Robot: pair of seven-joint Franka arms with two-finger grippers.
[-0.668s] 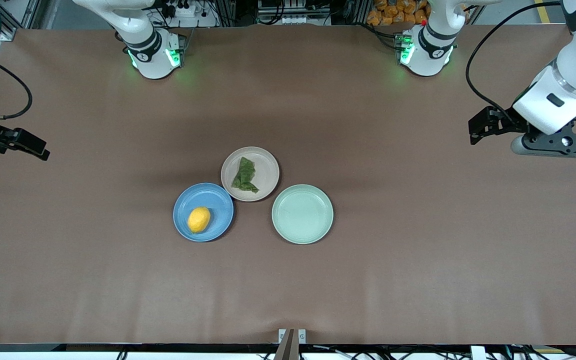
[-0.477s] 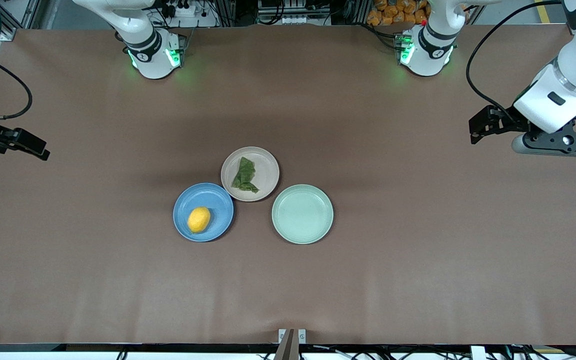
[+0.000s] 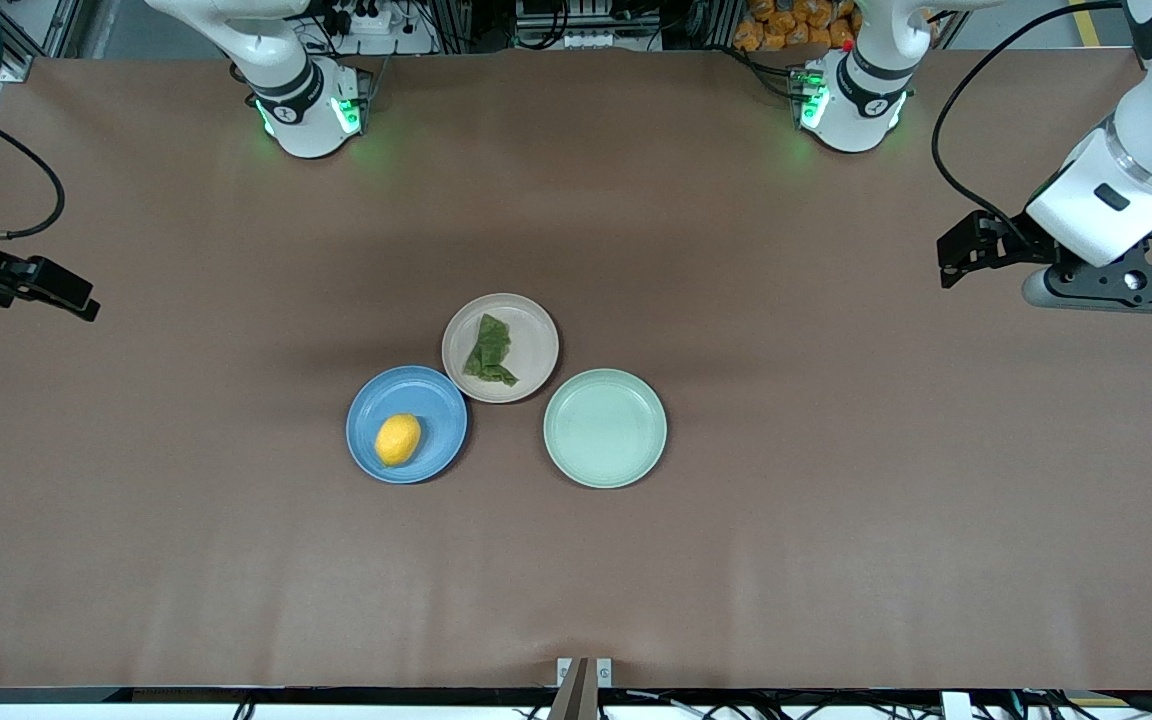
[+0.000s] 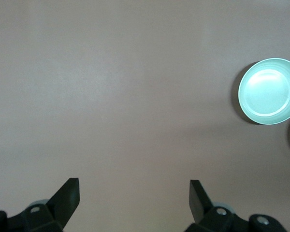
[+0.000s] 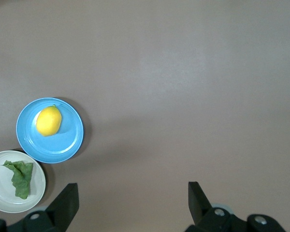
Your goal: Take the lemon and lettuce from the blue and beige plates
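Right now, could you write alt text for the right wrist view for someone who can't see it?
A small yellow lemon lies on a round blue plate, touching a beige plate holding a wrinkled green lettuce leaf; the right end effector is open above bare brown table.

We see even, bright overhead light on counter (image 3: 836, 560). Soft faint shadows beside plates in wrist views. Mild glare inside mint plate (image 4: 269, 91). Green glow near arm bases at counter's top edge. Focus sharp throughout.

No legible text, labels or numbers anywhere.
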